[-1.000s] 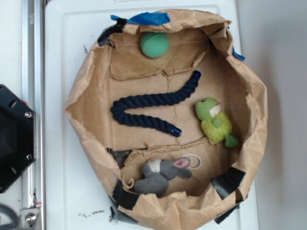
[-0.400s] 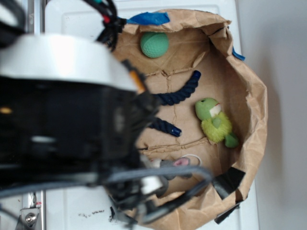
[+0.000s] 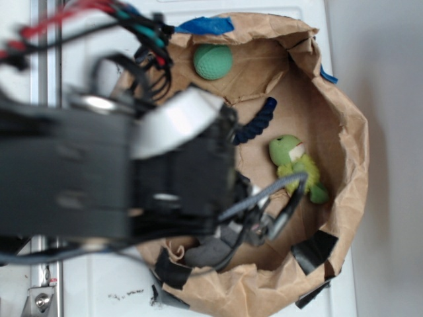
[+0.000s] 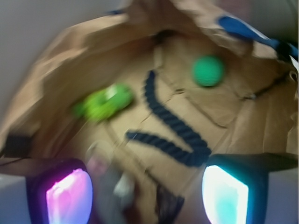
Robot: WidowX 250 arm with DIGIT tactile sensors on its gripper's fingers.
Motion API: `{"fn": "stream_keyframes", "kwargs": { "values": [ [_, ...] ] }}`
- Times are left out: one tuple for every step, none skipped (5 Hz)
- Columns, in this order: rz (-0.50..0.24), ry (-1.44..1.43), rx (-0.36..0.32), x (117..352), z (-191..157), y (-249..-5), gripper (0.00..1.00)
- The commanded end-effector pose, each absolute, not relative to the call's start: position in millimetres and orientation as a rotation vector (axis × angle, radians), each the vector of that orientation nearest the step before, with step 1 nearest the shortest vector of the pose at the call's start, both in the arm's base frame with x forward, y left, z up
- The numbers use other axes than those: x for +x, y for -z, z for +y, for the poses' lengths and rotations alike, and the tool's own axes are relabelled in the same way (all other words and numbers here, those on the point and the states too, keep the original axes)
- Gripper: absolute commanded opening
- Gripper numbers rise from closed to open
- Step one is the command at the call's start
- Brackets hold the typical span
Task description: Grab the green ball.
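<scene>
The ball [image 3: 213, 62] sits alone at the far end of the paper bag [image 3: 344, 132], on its crumpled brown floor, touching nothing; blue tape [image 3: 205, 25] edges the rim just beyond it. In the wrist view the ball [image 4: 208, 71] is blurred but clearly free, well ahead of the gripper [image 4: 147, 191]. The gripper's two pads, one glowing pink [image 4: 69, 197] and one cyan [image 4: 224, 192], stand far apart with nothing between them. A dark blue rope [image 4: 173, 128] snakes across the bag floor between ball and gripper. A lime plush [image 3: 296, 168] lies to one side, near the bag wall. The arm [image 3: 99, 172] looms black and blurred over much of the bag, hiding most of the rope [image 3: 256, 122] and part of a grey plush [image 3: 208, 252] at the near end.
</scene>
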State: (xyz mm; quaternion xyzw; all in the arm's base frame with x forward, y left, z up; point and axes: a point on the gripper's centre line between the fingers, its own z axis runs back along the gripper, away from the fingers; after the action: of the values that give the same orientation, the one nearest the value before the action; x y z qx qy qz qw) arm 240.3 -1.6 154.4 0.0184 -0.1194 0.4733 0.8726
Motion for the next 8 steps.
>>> {"fn": "stream_keyframes", "kwargs": {
  "values": [
    [-0.31,-1.309,0.165,251,65,-129,1.0],
    [-0.274,-1.297,0.167,248,80,-124,1.0],
    [-0.274,-1.297,0.167,248,80,-124,1.0],
    [-0.274,-1.297,0.167,248,80,-124,1.0],
    [-0.274,-1.297,0.167,248,80,-124,1.0],
    [-0.274,-1.297,0.167,248,80,-124,1.0],
    [-0.266,-1.375,0.149,250,89,-101,1.0],
    [-0.325,-1.425,0.12,255,90,-86,1.0]
  ]
}}
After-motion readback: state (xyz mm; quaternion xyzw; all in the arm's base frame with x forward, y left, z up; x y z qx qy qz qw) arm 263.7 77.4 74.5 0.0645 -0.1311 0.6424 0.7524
